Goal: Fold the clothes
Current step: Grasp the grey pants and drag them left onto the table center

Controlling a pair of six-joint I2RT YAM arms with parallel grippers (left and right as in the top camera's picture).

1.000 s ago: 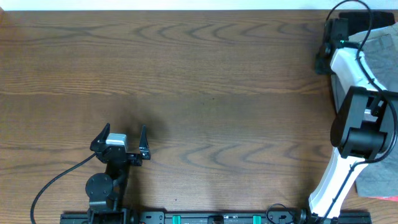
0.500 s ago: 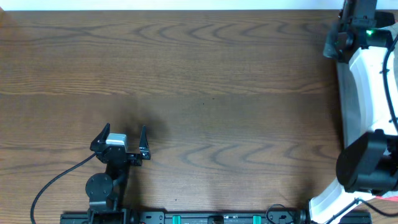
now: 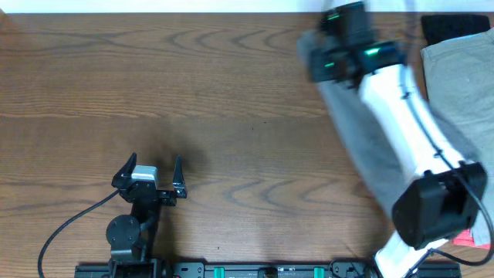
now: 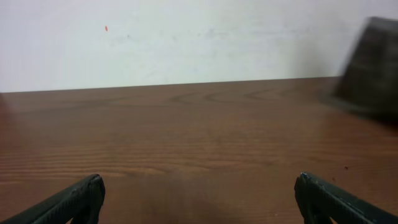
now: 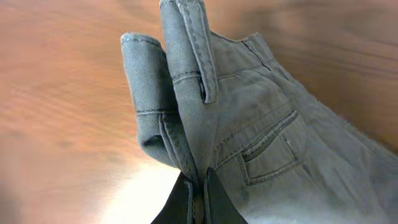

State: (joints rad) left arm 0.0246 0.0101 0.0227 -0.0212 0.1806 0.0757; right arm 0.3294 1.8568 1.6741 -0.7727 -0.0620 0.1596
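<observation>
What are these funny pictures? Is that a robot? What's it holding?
Yes, a robot with a left arm and a right arm at a wooden table. One picture looks down from above; the other two come from a camera on each wrist. The left gripper is open and empty. The right gripper pinches the grey shorts near the waistband. At the far right lie beige shorts, a black piece and a bit of red cloth.

The right arm [image 3: 401, 116] has swung from the right edge to the upper centre-right; grey shorts [image 3: 359, 150], pinched in its fingers [image 5: 177, 210], now trail across the bench [image 3: 193, 93]; beige shorts [image 3: 459, 85] lie uncovered at upper right.
</observation>
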